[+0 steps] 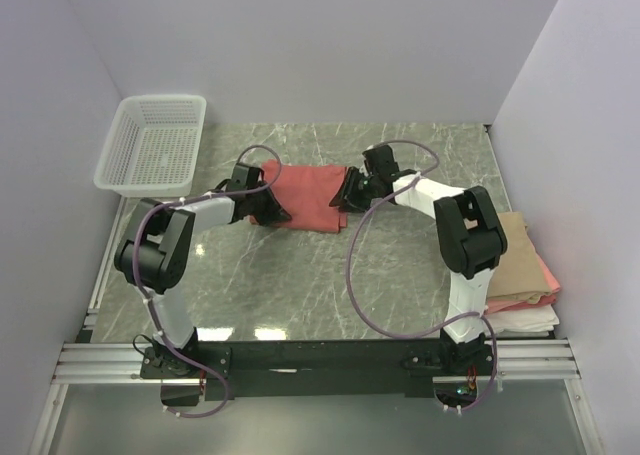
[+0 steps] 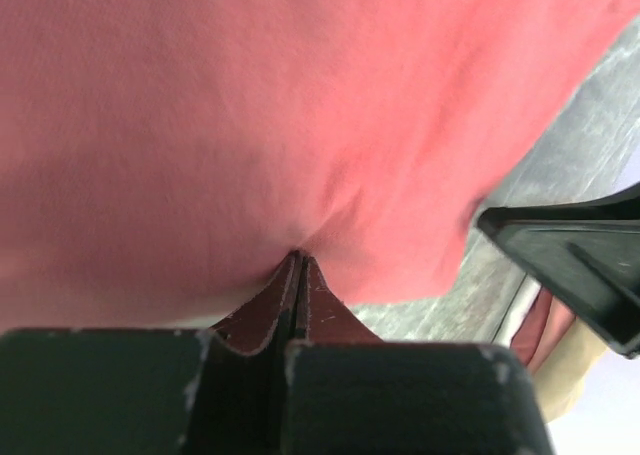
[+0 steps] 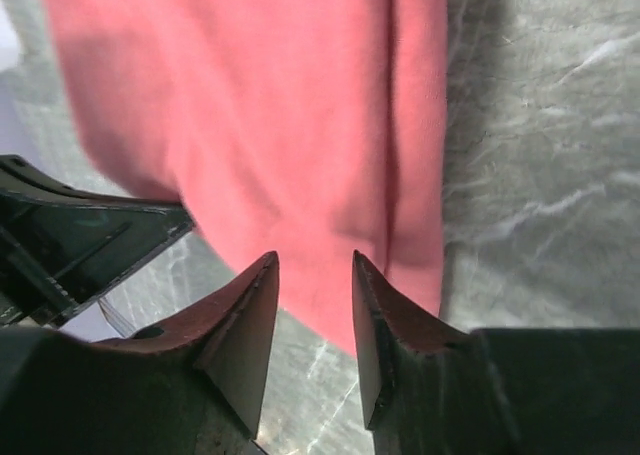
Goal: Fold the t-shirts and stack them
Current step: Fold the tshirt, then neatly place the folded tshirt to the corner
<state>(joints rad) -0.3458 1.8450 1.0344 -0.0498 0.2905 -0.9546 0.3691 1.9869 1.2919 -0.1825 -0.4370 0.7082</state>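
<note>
The salmon-red t-shirt (image 1: 305, 193) lies partly folded in the middle of the table. My left gripper (image 1: 268, 211) is at its left edge; in the left wrist view its jaws are shut (image 2: 297, 261) and the red cloth (image 2: 300, 115) puckers at the tips. My right gripper (image 1: 346, 197) is at the shirt's right edge; its jaws stand open (image 3: 314, 265) over the shirt's edge (image 3: 300, 125), holding nothing. A stack of folded shirts sits at the far right: tan (image 1: 518, 253) on top, pink (image 1: 546, 273) under it, white (image 1: 525, 321) at the bottom.
A white mesh basket (image 1: 155, 143) stands at the back left. The table (image 1: 300, 275) is grey marble, with walls on three sides. Each gripper shows in the other's wrist view: the right one (image 2: 580, 265), the left one (image 3: 70, 240).
</note>
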